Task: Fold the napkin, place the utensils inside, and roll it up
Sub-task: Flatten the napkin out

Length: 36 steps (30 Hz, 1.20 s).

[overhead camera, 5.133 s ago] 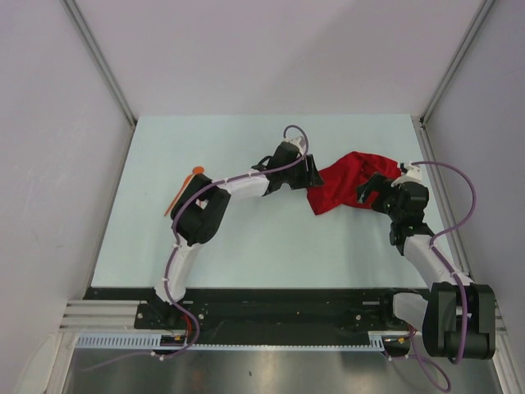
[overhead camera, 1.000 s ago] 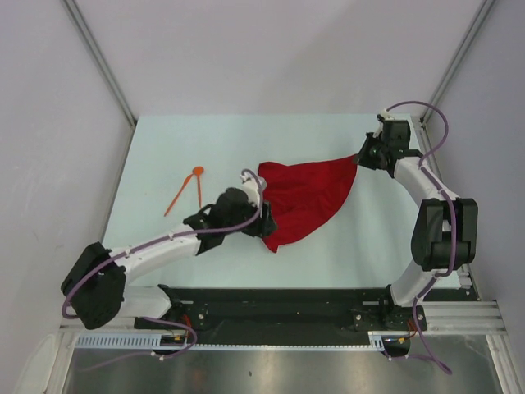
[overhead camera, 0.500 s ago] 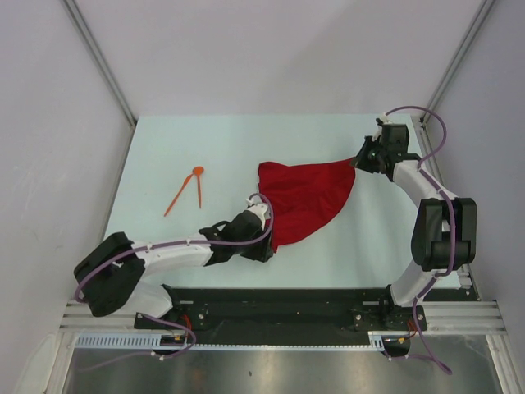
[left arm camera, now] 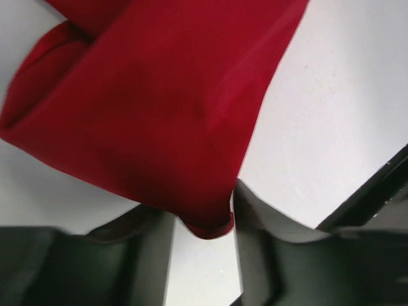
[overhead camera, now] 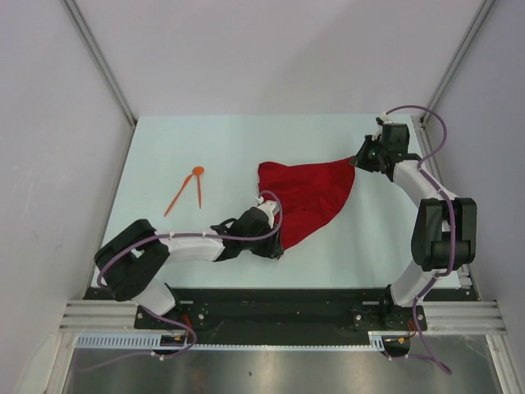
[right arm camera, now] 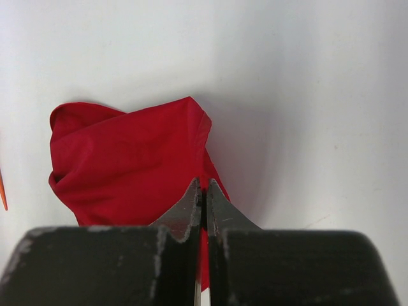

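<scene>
The red napkin (overhead camera: 310, 195) lies right of centre on the pale surface (overhead camera: 205, 139). Its long axis runs from a far corner at 2 o'clock to a near tip at 7 o'clock. Your right hand (overhead camera: 358, 161) is clamped on the far corner, near the surface's right edge. Your left hand (overhead camera: 276, 245) sits at the near tip with its fingers (left arm camera: 143, 255) apart and the tip between them. The orange utensils (overhead camera: 187, 189) lie well apart at 9 o'clock. Bare surface spreads toward 12 o'clock.

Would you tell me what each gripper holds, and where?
The right gripper pinches the napkin by its far-right corner. The left gripper stands open around its near corner, not clamping it.
</scene>
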Each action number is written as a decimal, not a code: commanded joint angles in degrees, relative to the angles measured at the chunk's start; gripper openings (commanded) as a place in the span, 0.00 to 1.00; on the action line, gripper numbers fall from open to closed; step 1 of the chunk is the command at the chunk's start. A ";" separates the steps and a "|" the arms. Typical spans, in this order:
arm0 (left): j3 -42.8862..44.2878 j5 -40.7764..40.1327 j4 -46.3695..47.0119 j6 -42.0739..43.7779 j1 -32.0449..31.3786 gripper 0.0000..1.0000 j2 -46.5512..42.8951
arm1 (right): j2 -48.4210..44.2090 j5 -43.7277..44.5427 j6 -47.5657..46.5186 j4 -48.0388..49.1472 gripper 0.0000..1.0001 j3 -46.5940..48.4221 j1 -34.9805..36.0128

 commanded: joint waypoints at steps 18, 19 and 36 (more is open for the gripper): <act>8.08 -3.55 -12.73 0.51 15.49 0.00 -34.60 | -26.12 9.06 -4.43 -10.29 0.00 8.61 -0.12; 11.75 -2.85 -15.97 1.93 16.56 0.00 -35.76 | -27.54 9.77 -4.79 -11.08 0.00 9.32 -0.20; 46.33 6.82 -25.85 12.84 23.07 0.00 -38.51 | -44.18 21.81 -11.82 -14.87 0.00 27.17 0.06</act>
